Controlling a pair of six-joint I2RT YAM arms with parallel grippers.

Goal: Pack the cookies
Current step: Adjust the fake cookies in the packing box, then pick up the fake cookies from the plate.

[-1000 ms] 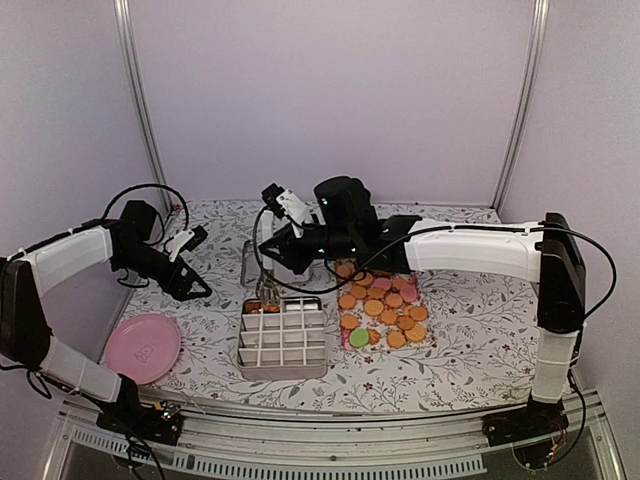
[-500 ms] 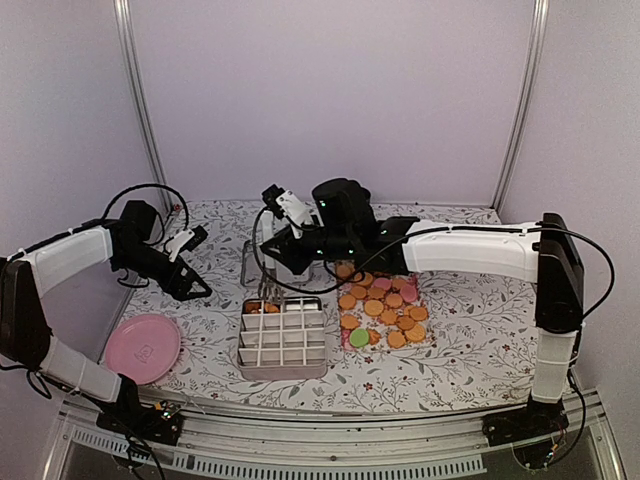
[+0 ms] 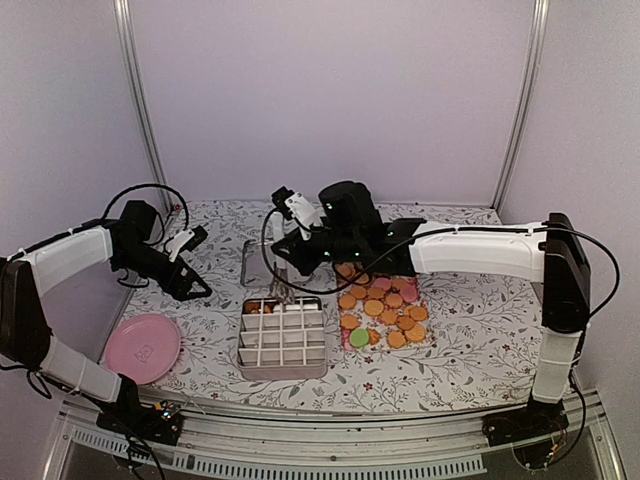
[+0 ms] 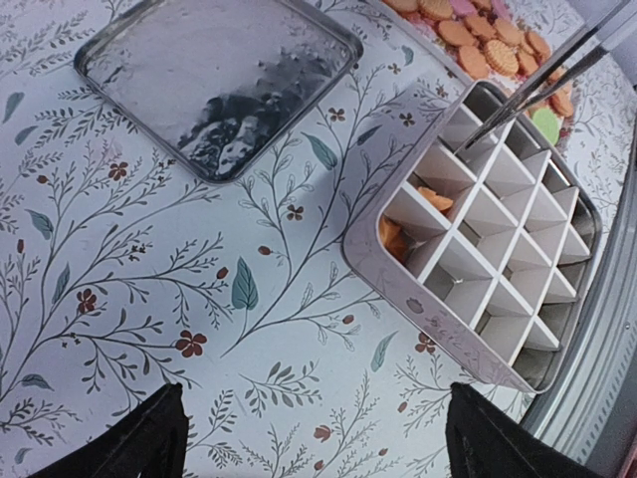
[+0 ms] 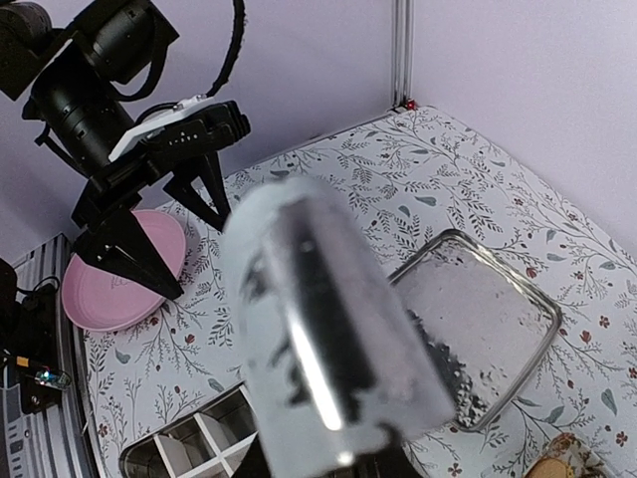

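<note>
Within the last second the right arm (image 3: 470, 248) has been carried a little to the right along the far row of the divided box (image 4: 438, 321), so that the tongs (image 4: 557, 70) no longer stand over the far-left corner. The left arm (image 3: 75, 250) has not been moved. From this it is judged that the corner compartments are already served and a next one is being worked on. Packing is still at an early stage, because most of the cookies (image 3: 385, 300) are lying in a heap on the desk (image 4: 149, 299) just beside the box, on its right. The right jaws are closed around the tongs. The left jaws are spread wide with nothing between them, and are held above the desk near the metal lid (image 4: 214, 80). In the top view the whole arrangement is given, but the tongs are only a thin line there. In the left wrist view their tips are seen inside a far-row compartment, next to two compartments where orange cookies (image 4: 434, 198) are lying; whether a cookie is held between the tips cannot be told. In the right wrist view the tips are hidden behind a blurred metal shaft, but the pink plate (image 5: 105, 299) is shown.
</note>
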